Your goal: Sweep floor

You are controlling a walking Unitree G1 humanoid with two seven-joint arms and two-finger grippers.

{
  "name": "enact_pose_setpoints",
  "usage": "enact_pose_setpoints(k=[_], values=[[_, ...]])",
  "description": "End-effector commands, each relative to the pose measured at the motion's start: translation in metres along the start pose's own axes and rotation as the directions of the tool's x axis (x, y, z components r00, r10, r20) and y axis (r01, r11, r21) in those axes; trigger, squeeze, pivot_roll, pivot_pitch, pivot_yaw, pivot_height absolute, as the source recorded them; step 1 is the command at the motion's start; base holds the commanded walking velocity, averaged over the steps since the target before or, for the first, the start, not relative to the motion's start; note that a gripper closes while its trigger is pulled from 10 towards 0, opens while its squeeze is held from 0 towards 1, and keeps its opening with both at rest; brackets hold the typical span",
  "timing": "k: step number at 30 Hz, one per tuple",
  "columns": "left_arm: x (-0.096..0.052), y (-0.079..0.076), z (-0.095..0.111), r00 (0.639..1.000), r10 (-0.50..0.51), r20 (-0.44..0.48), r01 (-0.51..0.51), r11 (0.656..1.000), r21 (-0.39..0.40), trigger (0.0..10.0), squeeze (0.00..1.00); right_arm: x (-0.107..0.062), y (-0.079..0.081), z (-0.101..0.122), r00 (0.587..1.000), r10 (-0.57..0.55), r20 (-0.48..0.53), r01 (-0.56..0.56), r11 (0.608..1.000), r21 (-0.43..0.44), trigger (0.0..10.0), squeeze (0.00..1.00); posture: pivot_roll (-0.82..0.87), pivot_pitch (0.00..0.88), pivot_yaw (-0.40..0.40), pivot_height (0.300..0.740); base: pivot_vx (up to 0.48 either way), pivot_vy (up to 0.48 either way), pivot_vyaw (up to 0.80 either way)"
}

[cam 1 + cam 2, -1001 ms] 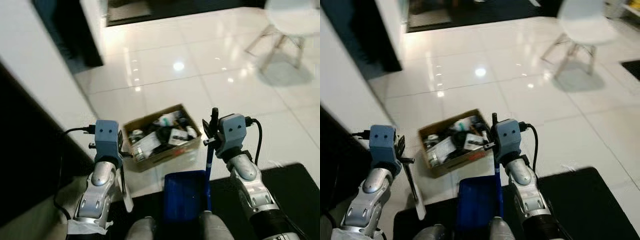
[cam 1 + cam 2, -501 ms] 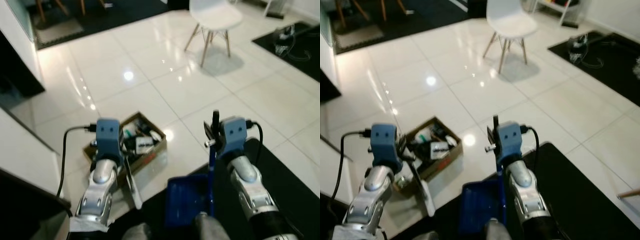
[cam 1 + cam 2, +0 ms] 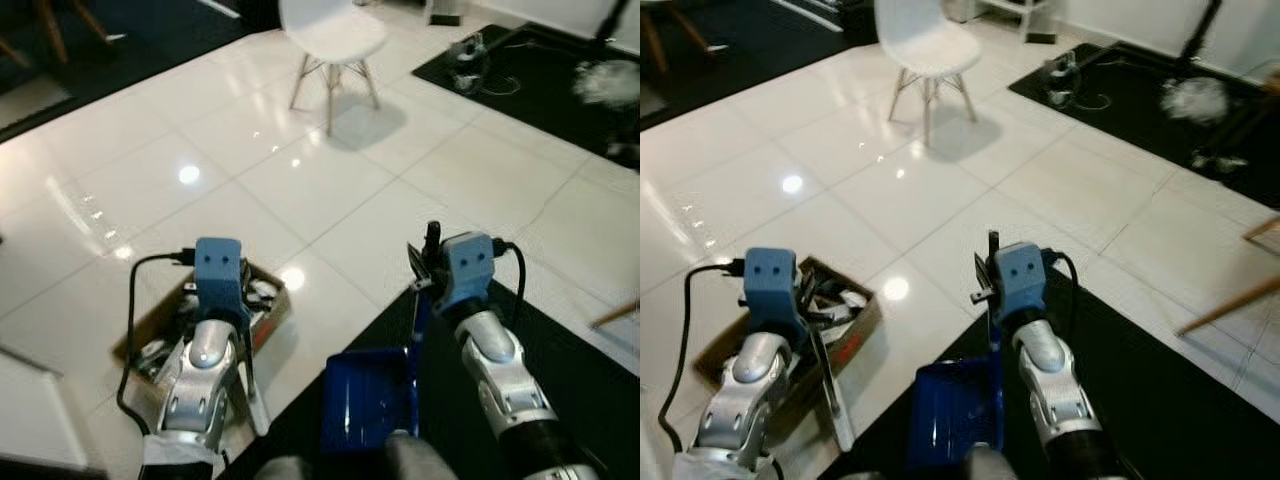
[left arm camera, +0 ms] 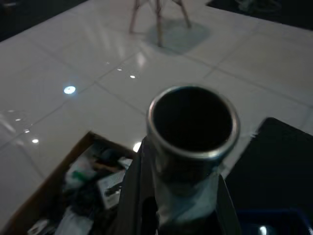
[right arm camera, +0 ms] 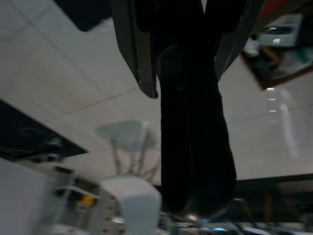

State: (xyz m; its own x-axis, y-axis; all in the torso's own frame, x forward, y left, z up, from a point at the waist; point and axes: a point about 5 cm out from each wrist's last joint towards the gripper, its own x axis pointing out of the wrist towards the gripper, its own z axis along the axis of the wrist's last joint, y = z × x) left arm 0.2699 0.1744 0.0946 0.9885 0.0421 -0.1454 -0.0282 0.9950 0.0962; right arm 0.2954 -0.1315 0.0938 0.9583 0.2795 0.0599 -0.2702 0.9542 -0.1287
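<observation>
The right gripper (image 3: 428,262) holds the dustpan (image 3: 368,398) by its long handle (image 3: 416,340); the fingers are closed around the black upper end of it. The dustpan is dark blue, with an open rectangular tray that hangs low between the two arms, at 6 o'clock in the head views, over the edge of a black mat (image 3: 1160,400). Its handle is blue and thin and stands nearly upright from the tray to the gripper.

The left gripper (image 3: 812,318) holds a broom stick (image 3: 830,385). In the left wrist view the fingers press on both sides of a silver tube (image 4: 192,142) with a dark open end. Below the gripper the stick is thin and pale and goes down toward the floor (image 3: 330,210) at about 7 o'clock.

A brown cardboard box (image 3: 268,310) stands on the white glossy tiles just behind the left arm, at about 8 o'clock. It is open on top and full of mixed small things, dark and light packages and papers; I cannot tell what each one is.

A white chair (image 3: 330,40) with wooden legs stands well apart at 12 o'clock. Another black mat (image 3: 540,80) with cables lies at 2 o'clock.
</observation>
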Motion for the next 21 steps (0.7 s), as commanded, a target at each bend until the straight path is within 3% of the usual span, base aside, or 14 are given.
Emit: enact_pose_setpoints(k=[1, 21], values=[[0.0, 0.0011, 0.0038, 1.0, 0.004, 0.025, -0.005, 1.0, 0.014, 10.0, 0.0, 0.0001, 0.0015, 0.003, 1.0, 0.002, 0.02, -0.002, 1.0, 0.002, 10.0, 0.0, 0.05, 0.067, 0.03, 0.74, 0.0, 0.0, -0.8], [0.0008, -0.0033, 0.0021, 1.0, 0.004, 0.023, -0.004, 1.0, 0.003, 10.0, 0.0, 0.0011, -0.0015, 0.0029, 1.0, 0.013, 0.018, -0.013, 1.0, -0.011, 10.0, 0.0, 0.04, 0.068, 0.015, 0.74, 0.0, 0.0, -0.8]])
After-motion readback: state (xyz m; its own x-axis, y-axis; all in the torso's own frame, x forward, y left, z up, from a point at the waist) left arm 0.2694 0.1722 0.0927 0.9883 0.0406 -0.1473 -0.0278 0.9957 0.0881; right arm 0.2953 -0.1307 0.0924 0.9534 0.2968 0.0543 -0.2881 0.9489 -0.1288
